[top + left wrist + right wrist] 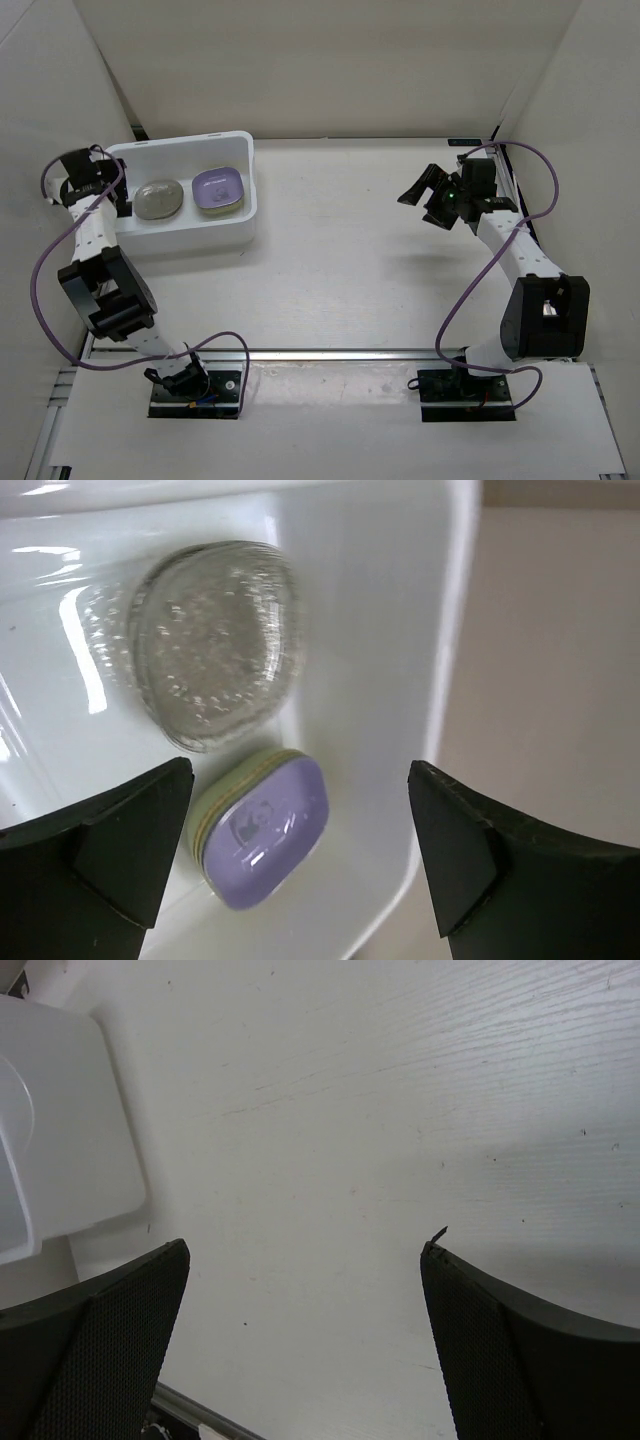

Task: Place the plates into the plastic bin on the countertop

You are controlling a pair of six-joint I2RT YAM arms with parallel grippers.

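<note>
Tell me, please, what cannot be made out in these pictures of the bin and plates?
Left wrist view: how many plates lie under the purple plate; it covers them, only pale edges show.
Left wrist view: whether the clear plate is one or a stack; too translucent.
Right wrist view: what the bin holds; cut off by the left edge.

No legible words, brands or numbers anywhere. Only a small dark printed mark (248,825) on the face of the purple plate (290,815), inside the plastic bin (440,630) just beside the clear plate (210,645). Too blurred to read as letters or a figure.
</note>
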